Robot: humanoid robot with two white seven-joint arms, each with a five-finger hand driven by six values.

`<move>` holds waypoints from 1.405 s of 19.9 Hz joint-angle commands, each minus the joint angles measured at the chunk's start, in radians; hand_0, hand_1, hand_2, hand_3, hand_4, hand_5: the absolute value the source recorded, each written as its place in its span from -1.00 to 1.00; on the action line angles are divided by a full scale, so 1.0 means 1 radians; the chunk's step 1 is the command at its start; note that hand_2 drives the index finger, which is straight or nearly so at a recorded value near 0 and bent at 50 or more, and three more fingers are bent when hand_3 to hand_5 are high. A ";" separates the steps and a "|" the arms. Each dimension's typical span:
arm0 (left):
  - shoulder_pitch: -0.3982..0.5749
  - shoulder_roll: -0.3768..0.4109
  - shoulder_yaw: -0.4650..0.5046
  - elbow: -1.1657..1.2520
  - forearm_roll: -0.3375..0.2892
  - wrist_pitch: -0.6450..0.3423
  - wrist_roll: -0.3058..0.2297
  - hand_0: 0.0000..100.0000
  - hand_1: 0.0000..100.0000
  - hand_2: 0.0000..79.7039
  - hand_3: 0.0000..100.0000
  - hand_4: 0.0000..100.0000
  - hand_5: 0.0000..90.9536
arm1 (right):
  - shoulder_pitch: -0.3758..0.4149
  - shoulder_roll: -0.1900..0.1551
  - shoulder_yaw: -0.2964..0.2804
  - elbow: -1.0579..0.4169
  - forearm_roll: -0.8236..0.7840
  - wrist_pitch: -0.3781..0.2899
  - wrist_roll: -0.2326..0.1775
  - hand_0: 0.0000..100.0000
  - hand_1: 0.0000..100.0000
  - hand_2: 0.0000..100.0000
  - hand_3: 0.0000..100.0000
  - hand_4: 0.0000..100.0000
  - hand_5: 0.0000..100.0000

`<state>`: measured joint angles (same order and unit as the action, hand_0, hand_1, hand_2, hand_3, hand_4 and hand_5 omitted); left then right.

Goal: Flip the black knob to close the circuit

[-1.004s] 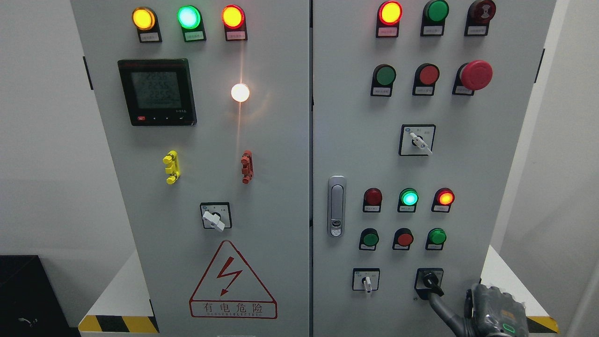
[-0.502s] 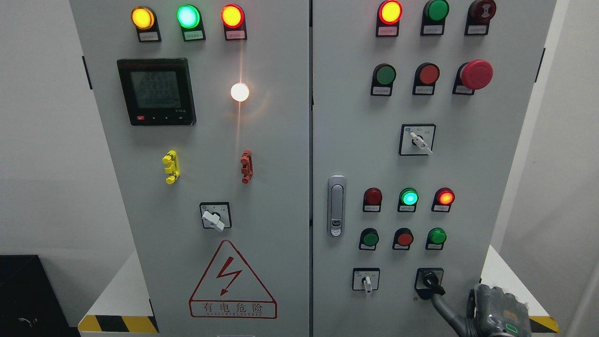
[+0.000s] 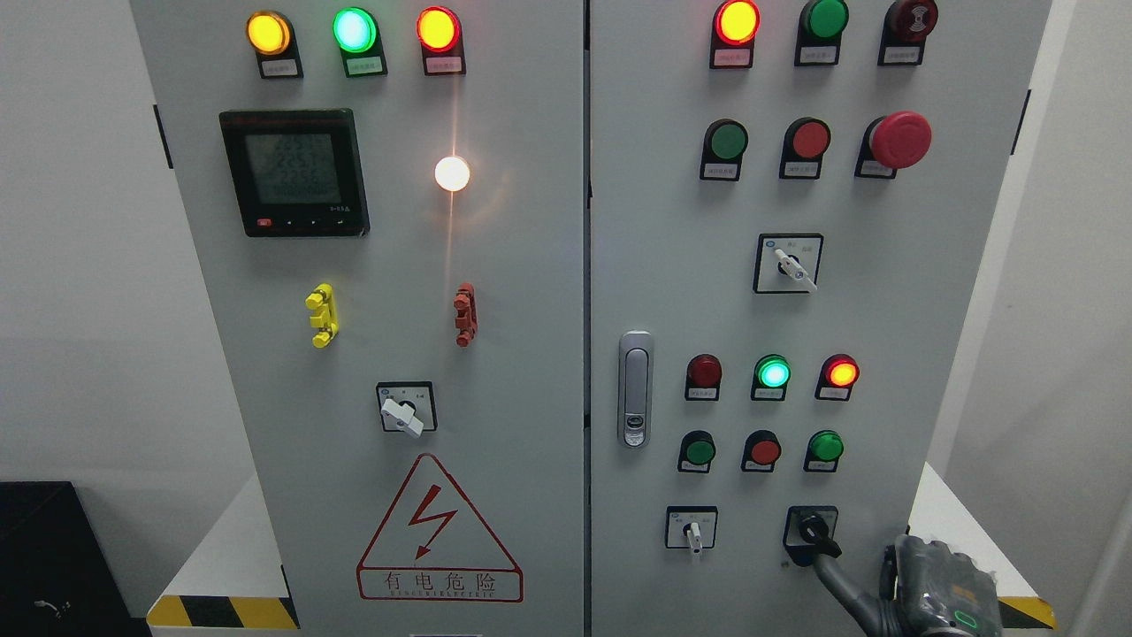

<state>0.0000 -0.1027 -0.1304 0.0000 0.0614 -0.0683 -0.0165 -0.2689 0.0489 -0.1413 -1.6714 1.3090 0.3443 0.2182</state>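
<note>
**Right hand was parked just below-right of the black knob**

So the big picture first: the grey cabinet [image 3: 495,265] filled basically the whole head view, two doors, and everything that mattered sat on the right door, up and to the left of the right hand [image 3: 920,593]. That hand came in at the bottom right corner, and it was the only one showing; no left arm anywhere, so the right one was clearly the nearer candidate.

The black knob [image 3: 814,529] sat in its black square plate just up-left of the hand. Its handle ran on a diagonal, upper-left to lower-right, so the low end pointed more or less back toward the hand. One grey finger [image 3: 836,579] stretched up from the hand to that low end and looked to be touching it, though I couldn't tell if it was really hooked on or just resting there. The rest of the fingers were curled under, hidden behind the back of the hand, so how far open the hand was is anybody's guess.

Further left of the hand, the small white selector switch [image 3: 694,533] pointed straight down.

My read: the flip would turn on pushing that diagonal handle round from its lower end.
</note>
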 commanded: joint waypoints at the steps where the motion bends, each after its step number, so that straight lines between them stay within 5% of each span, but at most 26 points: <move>1: 0.021 0.000 0.000 -0.023 0.000 -0.001 0.000 -0.76 0.11 -1.00 -1.00 -1.00 -1.00 | 0.002 0.005 0.000 -0.013 -0.004 -0.002 -0.007 -1.00 -1.00 0.81 1.00 0.88 1.00; 28: 0.021 0.000 0.000 -0.023 0.000 -0.001 0.000 -0.76 0.11 -1.00 -1.00 -1.00 -1.00 | 0.031 0.008 0.071 -0.022 0.000 -0.008 -0.025 -1.00 -1.00 0.79 1.00 0.88 0.99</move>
<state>0.0000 -0.1027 -0.1304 0.0000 0.0613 -0.0684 -0.0165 -0.2432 0.0545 -0.0978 -1.6772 1.3113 0.3389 0.1953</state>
